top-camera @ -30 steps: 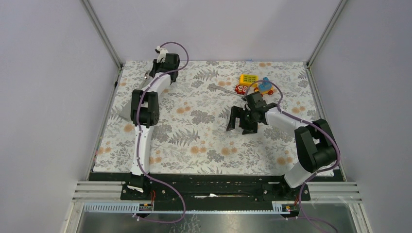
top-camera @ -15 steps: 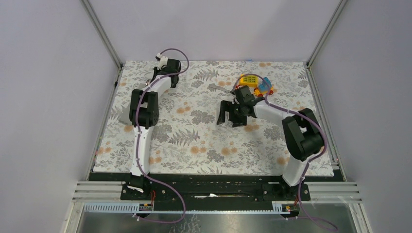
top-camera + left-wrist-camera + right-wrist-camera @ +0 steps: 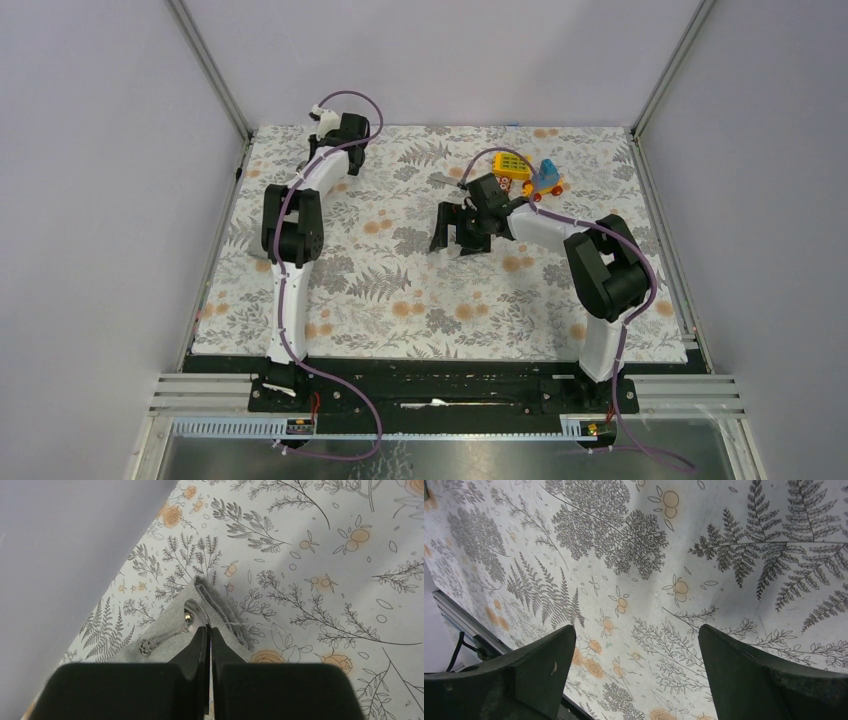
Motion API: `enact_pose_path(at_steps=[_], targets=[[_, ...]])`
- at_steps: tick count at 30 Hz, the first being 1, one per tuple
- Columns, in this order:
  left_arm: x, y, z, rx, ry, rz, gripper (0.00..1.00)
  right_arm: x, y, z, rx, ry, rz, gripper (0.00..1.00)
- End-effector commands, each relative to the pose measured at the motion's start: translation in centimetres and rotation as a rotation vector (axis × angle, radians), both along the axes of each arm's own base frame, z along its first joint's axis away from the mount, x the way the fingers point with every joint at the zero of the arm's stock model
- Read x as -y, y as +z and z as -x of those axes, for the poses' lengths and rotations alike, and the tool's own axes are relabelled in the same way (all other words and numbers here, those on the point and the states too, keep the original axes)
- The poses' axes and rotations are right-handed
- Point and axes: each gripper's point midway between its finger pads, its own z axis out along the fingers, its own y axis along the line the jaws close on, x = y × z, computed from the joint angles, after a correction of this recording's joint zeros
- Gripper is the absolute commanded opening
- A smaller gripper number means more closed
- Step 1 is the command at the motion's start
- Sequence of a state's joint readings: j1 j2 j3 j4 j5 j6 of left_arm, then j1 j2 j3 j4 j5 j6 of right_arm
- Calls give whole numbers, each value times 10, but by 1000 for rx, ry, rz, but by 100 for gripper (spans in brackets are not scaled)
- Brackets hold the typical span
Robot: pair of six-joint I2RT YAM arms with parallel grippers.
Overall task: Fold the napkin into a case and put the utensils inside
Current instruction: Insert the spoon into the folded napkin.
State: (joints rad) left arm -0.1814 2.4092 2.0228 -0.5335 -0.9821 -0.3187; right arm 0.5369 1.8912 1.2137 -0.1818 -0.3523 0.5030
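1. My left pincer [image 3: 206, 632] is closed, its tips at the folded napkin [image 3: 226, 616] in the tablecloth's [image 3: 310, 580] far-left corner.
2. One utensil [image 3: 167, 636] lies on the napkin, with its bowl end half hidden by my tips.
3. My right pincer [image 3: 636, 652] is wide open and empty.
4. The second utensil [image 3: 447, 181] is partly hidden, near the toy blocks [image 3: 525, 172].

Left arm [image 3: 292, 222] reaching far out to back-left, elbow bent. Left gripper [image 3: 206, 630] pointing more outward than down, jaws pressing tight together, no gap showing. Right arm [image 3: 600, 265] bending sharply at elbow, forearm angling in toward centre — right gripper [image 3: 636, 632] hovering low, jaws standing wide apart.
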Motion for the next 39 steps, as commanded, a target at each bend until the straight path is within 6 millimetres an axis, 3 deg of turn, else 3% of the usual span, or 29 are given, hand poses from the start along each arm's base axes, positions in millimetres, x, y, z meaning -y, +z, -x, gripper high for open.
enact_pose_path(at_steps=[1, 11, 15, 26, 39], targets=[[-3, 34, 0, 89, 75, 12, 0, -1, -2, 6, -7, 17, -6, 99], [-2, 53, 3, 107, 80, -11, 0, 0, -4, 8, -9, 20, -5, 99], [-9, 37, 11, 59, 101, -26, 0, 2, -4, 10, -7, 16, -1, 99], [-33, 24, 40, 15, 205, -77, 0, 3, -4, 13, -7, 25, -1, 99], [-42, 3, 61, -45, 258, -104, 0, 6, -7, 15, -8, 38, 20, 99]])
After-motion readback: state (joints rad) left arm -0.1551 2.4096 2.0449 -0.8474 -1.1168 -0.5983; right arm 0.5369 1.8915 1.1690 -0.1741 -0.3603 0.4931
